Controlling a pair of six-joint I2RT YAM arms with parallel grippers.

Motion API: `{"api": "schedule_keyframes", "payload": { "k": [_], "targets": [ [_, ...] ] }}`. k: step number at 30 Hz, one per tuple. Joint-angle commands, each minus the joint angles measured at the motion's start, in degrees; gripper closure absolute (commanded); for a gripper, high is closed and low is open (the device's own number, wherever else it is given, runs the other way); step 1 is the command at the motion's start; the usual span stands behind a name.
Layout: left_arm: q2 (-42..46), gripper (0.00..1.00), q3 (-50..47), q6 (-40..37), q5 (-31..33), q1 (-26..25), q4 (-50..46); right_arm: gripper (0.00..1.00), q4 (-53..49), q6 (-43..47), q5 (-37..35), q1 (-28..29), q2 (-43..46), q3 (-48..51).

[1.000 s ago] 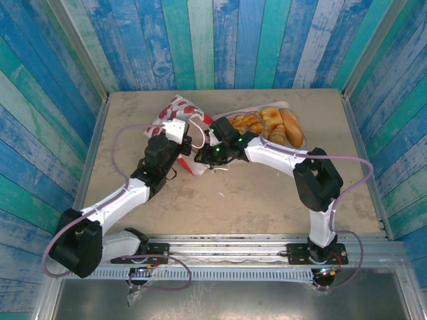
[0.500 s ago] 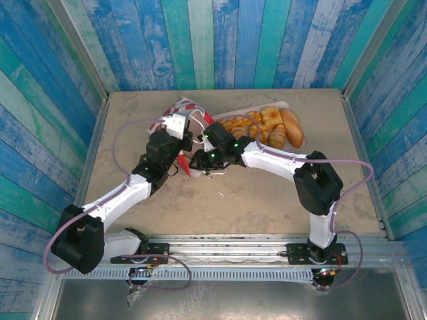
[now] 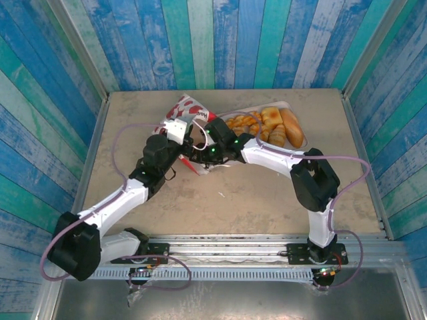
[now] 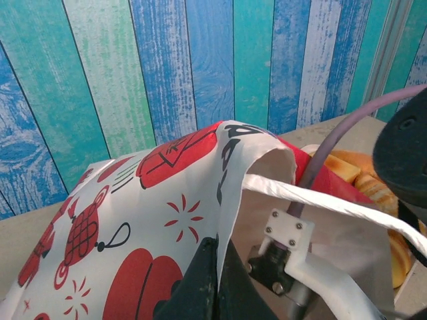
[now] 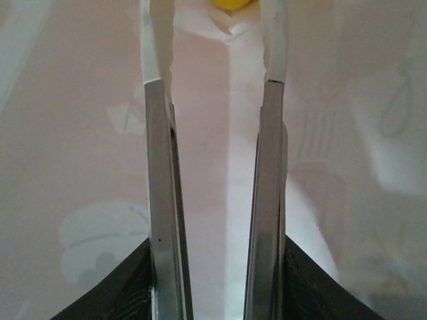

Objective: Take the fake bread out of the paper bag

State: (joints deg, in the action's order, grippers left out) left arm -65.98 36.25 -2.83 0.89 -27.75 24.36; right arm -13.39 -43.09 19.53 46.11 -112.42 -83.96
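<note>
**Paper bag** point(image 3: 181, 109), one. White paper with red prints and black lettering; a white cord handle point(image 4: 333, 200) runs across its mouth. You will find it tipped on its side at the far middle of the scene, mouth gaping toward the right.

**Fake bread** point(image 3: 273, 127), several, glossy. A tan oblong bun point(image 3: 292, 127), a square golden roll point(image 3: 270, 117) and a braided orange strip point(image 3: 243, 123) lie grouped just right of the bag. A small yellow piece point(image 5: 230, 3) lies deep inside it, kind unclear.
</note>
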Motion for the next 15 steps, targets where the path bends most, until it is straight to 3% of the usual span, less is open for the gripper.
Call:
{"api": "schedule_keyframes", "payload": {
  "k": [1,15],
  "targets": [
    [3.1,1.0,-0.5,-0.8,-2.7,0.0,0.7,0.55,6.5,-2.9,-1.1,-0.4,0.1,0.2],
    [2.9,1.0,2.3,-2.0,-4.8,0.0,-0.7,0.51,8.2,-4.9,-5.4,-0.9,1.4,3.4]
  ]
}}
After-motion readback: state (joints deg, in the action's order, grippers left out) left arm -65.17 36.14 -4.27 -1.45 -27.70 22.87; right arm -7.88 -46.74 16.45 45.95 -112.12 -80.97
